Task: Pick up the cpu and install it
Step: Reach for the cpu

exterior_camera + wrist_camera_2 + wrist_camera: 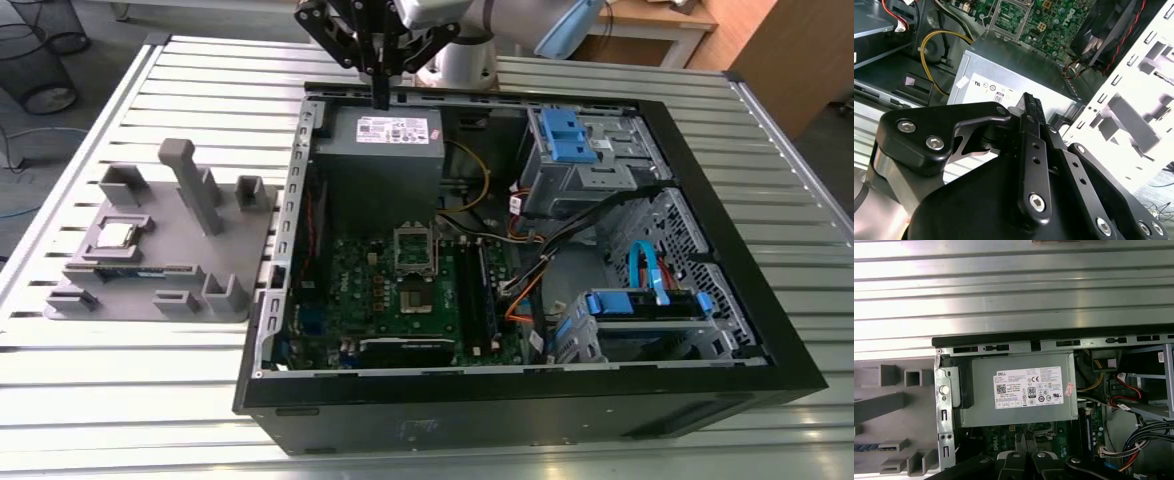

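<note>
The cpu (118, 236), a small silver square, lies flat in a pocket of the grey tray (200, 285) at the exterior view's left, outside the computer case. My gripper (382, 100) hangs above the back edge of the open case, over the grey power supply (384, 135), far from the cpu. Its fingers are shut together with nothing between them; in the second wrist view the gripper (1030, 97) shows as one dark bar. The motherboard socket (414, 255) has a silver frame and sits mid-board, below the power supply.
The open black case (747, 300) holds blue drive cages (567, 135), orange and black cables (527, 285) and a green memory stick (127, 270) lies on the tray. Tall grey posts (187, 180) rise from the tray. A slatted metal table (120, 390) carries everything.
</note>
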You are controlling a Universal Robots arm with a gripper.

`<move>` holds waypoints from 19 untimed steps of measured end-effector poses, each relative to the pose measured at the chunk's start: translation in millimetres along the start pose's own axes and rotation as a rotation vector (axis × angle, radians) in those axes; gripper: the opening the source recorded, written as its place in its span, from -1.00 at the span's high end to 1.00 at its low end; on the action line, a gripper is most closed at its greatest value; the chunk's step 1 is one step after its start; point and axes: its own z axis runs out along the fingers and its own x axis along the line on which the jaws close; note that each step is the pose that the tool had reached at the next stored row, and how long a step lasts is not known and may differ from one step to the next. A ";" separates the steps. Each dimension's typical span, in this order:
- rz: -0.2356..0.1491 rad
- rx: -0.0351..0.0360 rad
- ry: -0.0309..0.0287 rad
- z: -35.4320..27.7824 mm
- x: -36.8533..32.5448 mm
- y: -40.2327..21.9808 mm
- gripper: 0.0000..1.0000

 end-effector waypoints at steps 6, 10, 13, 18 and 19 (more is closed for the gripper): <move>0.000 0.0000 0.0000 0.0 0.9 -0.1 0.79; 0.000 0.0000 0.0000 -0.1 2.4 -0.2 0.79; 0.000 0.0000 0.0000 -0.1 3.4 -0.3 0.79; 0.000 0.0000 0.0000 -0.2 8.0 -0.6 0.79; 0.000 0.0000 0.0000 -0.3 8.2 -0.6 0.79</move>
